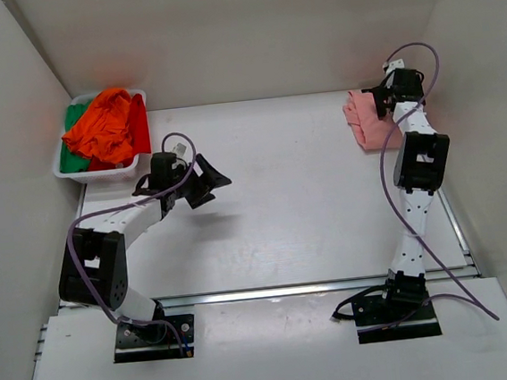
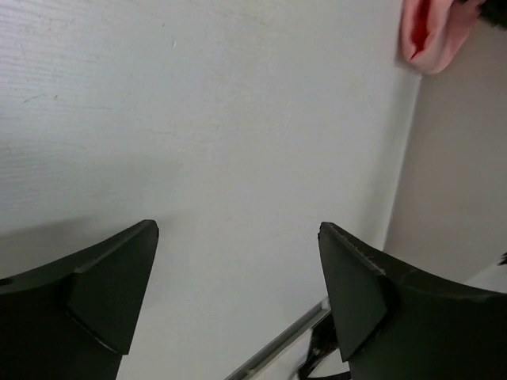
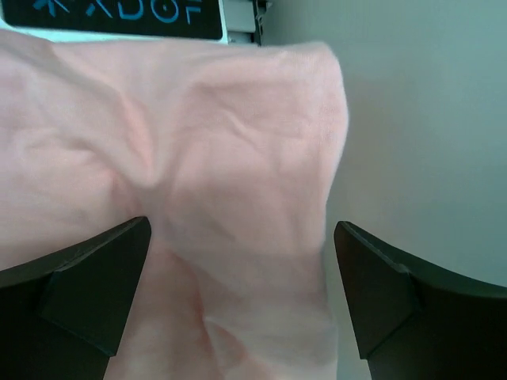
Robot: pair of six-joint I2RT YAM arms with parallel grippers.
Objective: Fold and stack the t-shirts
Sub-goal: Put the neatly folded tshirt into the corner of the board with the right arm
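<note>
A folded salmon-pink t-shirt (image 1: 366, 123) lies at the far right of the table. My right gripper (image 1: 379, 99) hovers over it with its jaws wide apart, and the right wrist view shows the pink cloth (image 3: 230, 198) spread below the open fingers, not pinched. Orange (image 1: 105, 125), red (image 1: 140, 129) and green (image 1: 74, 159) t-shirts are heaped in a white tray (image 1: 99, 174) at the far left. Just right of that tray, my left gripper (image 1: 210, 183) stands open over bare table, holding nothing. The pink t-shirt's edge (image 2: 432, 36) shows far off in the left wrist view.
White walls enclose the table on the left, back and right. A metal rail (image 1: 308, 287) runs along the table's near edge. The right arm's purple cable (image 1: 388, 186) loops beside the arm.
</note>
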